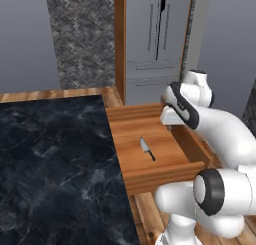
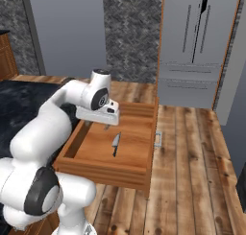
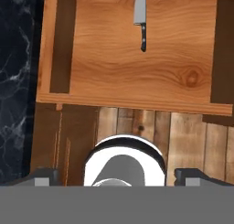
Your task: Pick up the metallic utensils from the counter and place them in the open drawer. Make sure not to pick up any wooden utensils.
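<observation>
The silver-bladed knife with a dark handle lies flat on the floor of the open drawer, near its middle. My gripper hovers over the drawer's back part, well above the knife and apart from it. Its fingertips stand wide apart, open, with nothing held between them. The black marble counter runs along the drawer's side. The grey metal spoon and the tan wooden utensil are out of view.
A tall steel fridge stands beyond the drawer. Plank floor spreads past the drawer's front, which carries a small handle. My own arm bends over the drawer's side wall.
</observation>
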{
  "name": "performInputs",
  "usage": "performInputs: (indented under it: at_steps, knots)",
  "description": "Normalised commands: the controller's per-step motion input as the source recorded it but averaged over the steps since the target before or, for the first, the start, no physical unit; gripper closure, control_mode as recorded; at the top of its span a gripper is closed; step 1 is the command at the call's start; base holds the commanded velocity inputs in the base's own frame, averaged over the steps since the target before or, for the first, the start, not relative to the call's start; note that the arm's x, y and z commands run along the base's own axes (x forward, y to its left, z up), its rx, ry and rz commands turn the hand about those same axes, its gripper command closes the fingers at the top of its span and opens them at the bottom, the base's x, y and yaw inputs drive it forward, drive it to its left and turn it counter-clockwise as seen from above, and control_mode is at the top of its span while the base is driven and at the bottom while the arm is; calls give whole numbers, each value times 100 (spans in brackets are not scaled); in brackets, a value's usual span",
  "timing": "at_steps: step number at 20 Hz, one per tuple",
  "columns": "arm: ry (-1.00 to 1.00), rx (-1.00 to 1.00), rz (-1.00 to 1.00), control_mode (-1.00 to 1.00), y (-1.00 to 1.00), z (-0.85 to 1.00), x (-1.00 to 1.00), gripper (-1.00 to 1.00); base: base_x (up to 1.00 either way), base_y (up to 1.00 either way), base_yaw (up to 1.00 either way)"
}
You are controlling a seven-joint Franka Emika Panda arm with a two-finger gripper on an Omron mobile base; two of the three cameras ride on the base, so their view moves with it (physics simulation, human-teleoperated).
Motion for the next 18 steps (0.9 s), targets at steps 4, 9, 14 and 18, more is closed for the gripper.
performInputs:
  at_steps: [4, 9, 14, 18]
  knots:
    - [-12, 0, 0, -100, 0, 46, -100, -100, 0, 0, 0]
    - [-24, 0, 0, -100, 11, 29, -98, -100, 0, 0, 0]
    - [-28, 0, -1, -100, 17, 32, -44, -100, 0, 0, 0]
    - [-35, 0, -7, -100, 12, 40, -1, -100, 0, 0, 0]
